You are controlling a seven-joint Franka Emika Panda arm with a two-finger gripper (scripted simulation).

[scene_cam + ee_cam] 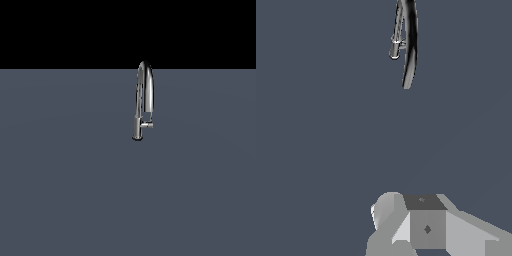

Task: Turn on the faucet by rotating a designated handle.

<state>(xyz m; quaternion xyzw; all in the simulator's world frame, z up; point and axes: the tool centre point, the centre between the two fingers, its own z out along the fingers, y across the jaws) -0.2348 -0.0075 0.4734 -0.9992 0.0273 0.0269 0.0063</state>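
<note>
**Approach stage: hand well short of the faucet handle**

The chrome gooseneck faucet (pixel 143 100) stands upright on the grey worktop (pixel 65 190). Its stubby handle (pixel 147 125) juts from the lower stem toward the exterior view's right. The hand (pixel 387 212) is well apart from the faucet; its opening cannot be told. Next, it must reach the handle and rotate it.

Tall, slim, shiny chrome gooseneck faucet (pixel 144 95): upright on the flat grey-blue worktop (pixel 65 190), straight stem, high arched spout curving down, small round base. Short, stubby chrome lever handle (pixel 147 125): projects sideways from the lower stem toward the exterior view's right, roughly horizontal.
</note>
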